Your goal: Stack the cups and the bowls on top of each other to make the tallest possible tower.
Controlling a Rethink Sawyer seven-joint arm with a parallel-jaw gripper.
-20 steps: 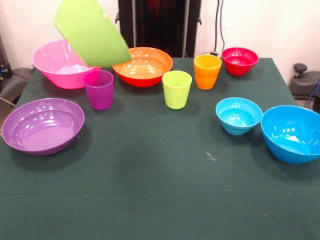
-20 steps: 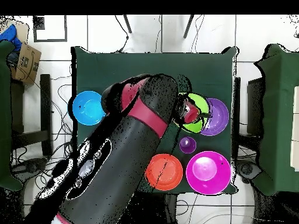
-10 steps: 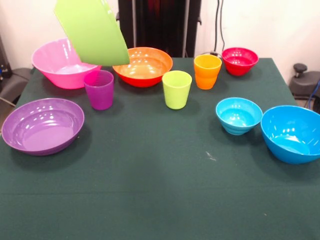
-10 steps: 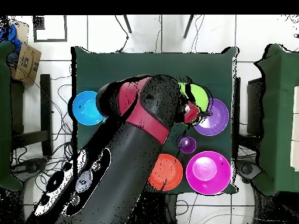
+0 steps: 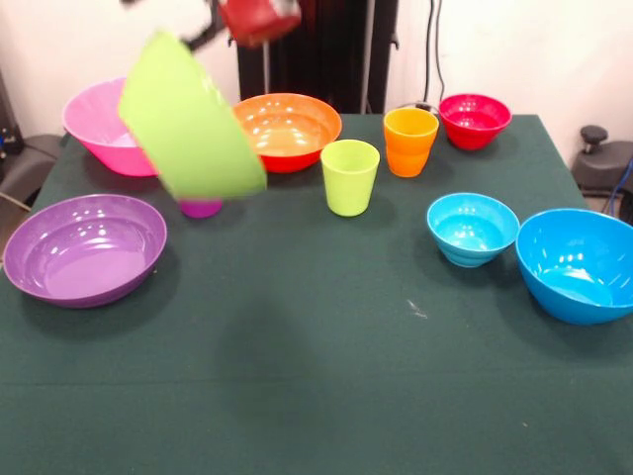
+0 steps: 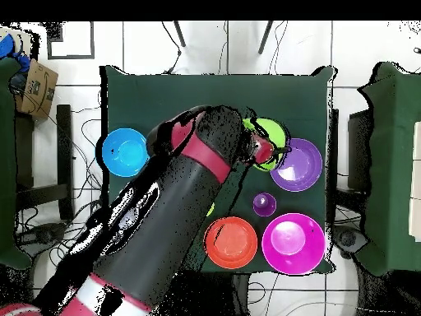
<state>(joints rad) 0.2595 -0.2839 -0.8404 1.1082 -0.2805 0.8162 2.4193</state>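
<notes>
A lime green bowl (image 5: 190, 121) hangs tilted in the air in front of the pink bowl (image 5: 94, 124), with my gripper (image 5: 203, 38) shut on its upper rim. It hides most of the purple cup (image 5: 201, 208). Overhead, the green bowl (image 6: 271, 138) sits at my gripper (image 6: 263, 151), beside the shallow purple bowl (image 6: 299, 164). On the table stand the orange bowl (image 5: 292, 129), lime green cup (image 5: 349, 176), orange cup (image 5: 409, 141), red bowl (image 5: 475, 119), small light blue bowl (image 5: 472, 228), big blue bowl (image 5: 579, 262) and purple bowl (image 5: 84, 247).
In the overhead view my arm (image 6: 164, 239) covers the middle of the green table (image 6: 214, 90) and several things on it. The purple cup (image 6: 264, 204), pink bowl (image 6: 293, 243), orange bowl (image 6: 230, 242) and big blue bowl (image 6: 123, 152) show around it.
The green bowl has come down and now covers the purple cup in the front view. My red wrist has dropped into the top of that view.
</notes>
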